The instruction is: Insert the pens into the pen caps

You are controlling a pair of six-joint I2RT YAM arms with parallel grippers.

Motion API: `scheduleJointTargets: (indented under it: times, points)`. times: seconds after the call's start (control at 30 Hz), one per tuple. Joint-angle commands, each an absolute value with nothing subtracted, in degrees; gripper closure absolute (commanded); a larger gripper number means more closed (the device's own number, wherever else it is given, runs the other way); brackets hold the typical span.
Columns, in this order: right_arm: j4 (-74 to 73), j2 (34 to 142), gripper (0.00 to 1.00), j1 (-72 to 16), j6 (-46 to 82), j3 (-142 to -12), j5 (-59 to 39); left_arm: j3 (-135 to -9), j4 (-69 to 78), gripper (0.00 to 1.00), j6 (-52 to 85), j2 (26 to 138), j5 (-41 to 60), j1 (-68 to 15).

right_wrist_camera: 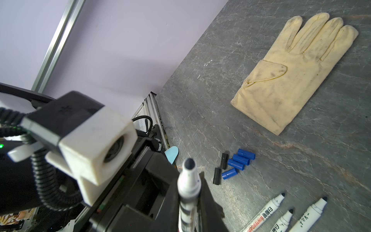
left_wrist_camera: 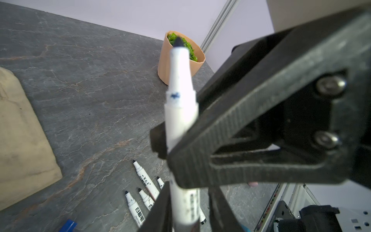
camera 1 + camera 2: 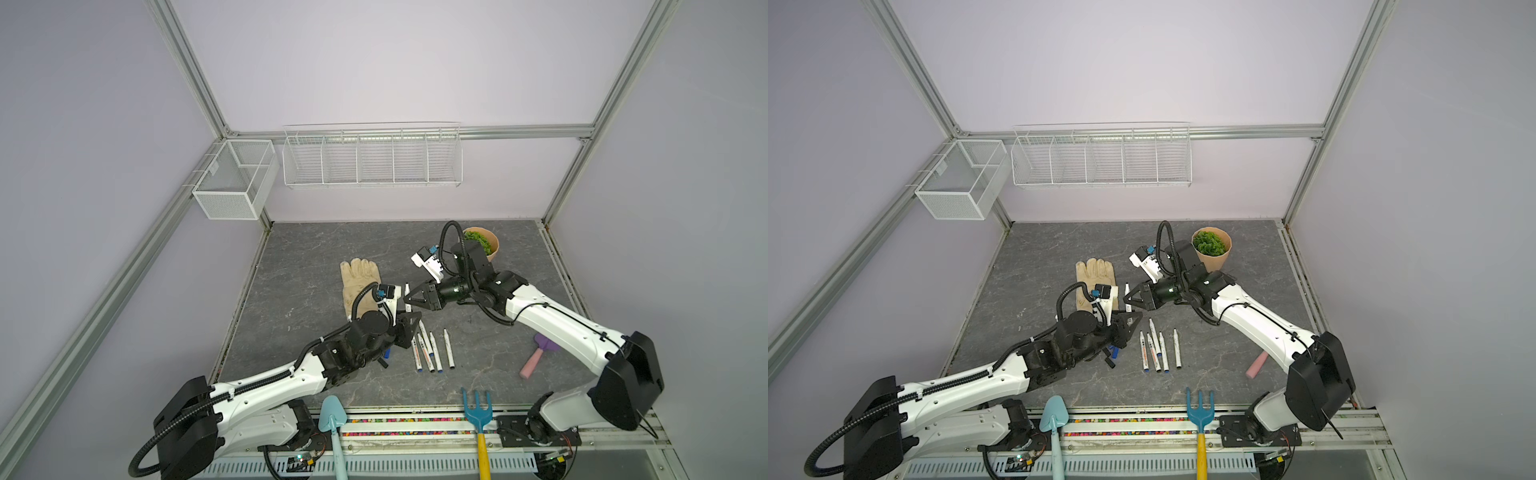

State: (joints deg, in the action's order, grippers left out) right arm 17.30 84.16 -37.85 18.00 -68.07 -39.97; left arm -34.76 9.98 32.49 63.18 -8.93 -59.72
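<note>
Pinching one pen [image 2: 180, 80] at mid-barrel with right gripper [image 2: 168, 146], felt tip bare beyond the jaws. Straddling its tail end with left gripper [image 2: 186, 213]; clamped or slack, cannot tell. Judged light, stiff and slick: best gripped on the barrel near the tip against pivoting, with pen caps [image 1: 239, 162] loose behind the left gripper and spare pens [image 3: 432, 351] flat just beside it.
</note>
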Motion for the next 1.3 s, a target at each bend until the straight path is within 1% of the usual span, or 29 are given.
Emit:
scheduleJointTargets:
  times: [0.0, 0.1, 0.17, 0.27, 0.4, 0.47, 0.7, 0.77, 0.83, 0.87, 0.93, 0.97, 1.0, 1.07, 1.13, 1.2, 1.27]
  points:
    - [17.2, 82.4, 0.84, -37.4, 17.8, -68.5, -40.7, -36.5, 11.4, 0.74, 32.3, 62.6, -8.5, -59.4]
    - [17.2, 82.3, 0.84, -37.2, 17.9, -68.3, -40.7, -35.8, 10.9, 0.73, 32.3, 61.2, -9.1, -59.3]
    - [17.1, 82.3, 0.84, -37.1, 18.0, -68.2, -40.7, -35.5, 10.7, 0.69, 32.5, 60.2, -9.4, -59.2]
    - [17.1, 82.4, 0.84, -37.1, 18.1, -68.1, -40.7, -35.3, 9.9, 0.68, 32.5, 59.1, -9.9, -59.1]
    - [17.1, 82.3, 0.84, -37.1, 17.9, -68.1, -40.7, -35.3, 9.7, 0.70, 32.4, 59.2, -10.1, -58.9]
    - [17.1, 82.1, 0.84, -37.0, 17.9, -68.1, -40.7, -35.5, 9.5, 0.73, 32.4, 60.1, -9.9, -58.9]
    - [17.4, 82.2, 0.84, -37.0, 17.9, -68.0, -40.3, -35.3, 10.9, 1.00, 33.3, 60.8, -10.3, -58.9]
    - [17.8, 82.1, 0.82, -37.0, 17.8, -67.9, -39.6, -34.9, 10.6, 1.00, 33.8, 60.2, -11.7, -58.9]
    - [18.9, 82.1, 0.77, -36.9, 17.4, -67.9, -38.1, -34.3, 9.7, 1.00, 35.1, 59.4, -14.3, -58.8]
    - [19.5, 82.1, 0.69, -37.1, 17.2, -67.9, -37.0, -34.0, 8.9, 1.00, 35.9, 59.0, -15.7, -58.8]
    - [20.2, 81.8, 0.45, -37.2, 17.0, -67.2, -34.5, -33.1, 6.6, 1.00, 38.5, 58.1, -19.8, -58.8]
    - [20.3, 81.7, 0.39, -37.4, 16.8, -66.6, -33.0, -32.8, 4.6, 1.00, 40.0, 57.7, -22.0, -58.8]
    - [20.4, 81.3, 0.35, -37.8, 16.1, -65.8, -31.2, -32.3, 2.2, 1.00, 41.7, 57.1, -24.7, -58.8]
    - [19.4, 81.0, 0.32, -39.1, 14.5, -63.3, -28.2, -30.6, -1.4, 1.00, 45.1, 55.6, -28.8, -58.8]
    - [19.3, 83.0, 0.32, -41.0, 14.1, -62.3, -25.8, -28.8, -5.7, 1.00, 50.0, 52.7, -32.8, -58.8]
    - [22.1, 86.2, 0.32, -43.5, 13.1, -63.6, -24.5, -27.2, -10.5, 1.00, 55.1, 48.9, -35.8, -58.7]
    - [24.6, 89.3, 0.32, -46.5, 11.9, -65.7, -22.0, -25.1, -13.6, 1.00, 57.3, 44.5, -37.8, -58.7]
